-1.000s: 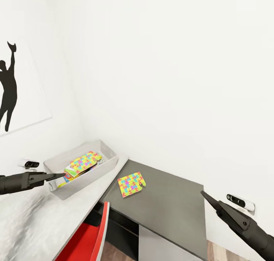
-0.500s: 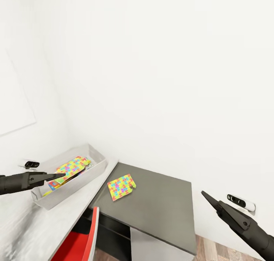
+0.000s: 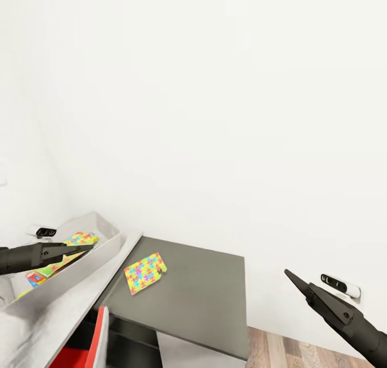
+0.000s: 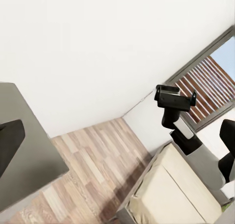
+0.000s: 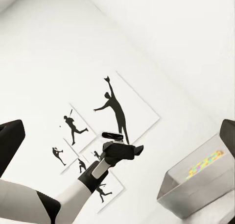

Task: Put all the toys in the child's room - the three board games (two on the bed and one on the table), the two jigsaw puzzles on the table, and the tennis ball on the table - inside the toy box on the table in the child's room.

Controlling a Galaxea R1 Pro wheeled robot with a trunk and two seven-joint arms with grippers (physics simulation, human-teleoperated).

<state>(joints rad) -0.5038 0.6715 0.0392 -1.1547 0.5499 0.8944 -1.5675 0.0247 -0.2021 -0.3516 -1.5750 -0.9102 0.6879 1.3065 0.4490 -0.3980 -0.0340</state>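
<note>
Nearest, the left gripper (image 3: 80,247) and the right gripper (image 3: 294,280) are held out level to either side of the body, clear of the furniture, a carrying posture that suits a robot turning or travelling. Each wrist view shows two dark fingertips at opposite borders with open room between them, so both pairs of fingers stand apart and hold nothing.

Beyond them, one jigsaw puzzle (image 3: 144,272) lies flat on the dark grey part of the table (image 3: 204,298), close to the edge where it joins the light grey top; judged from this, it is yet to be collected. It is a thin sheet of yellow, pink, blue and green interlocking pieces with one notched corner.

Farther, against the wall, the toy box (image 3: 105,240) sits on the light grey top. It holds a second multicoloured sheet, probably the other puzzle, over something red-ended that is hard to identify.
</note>
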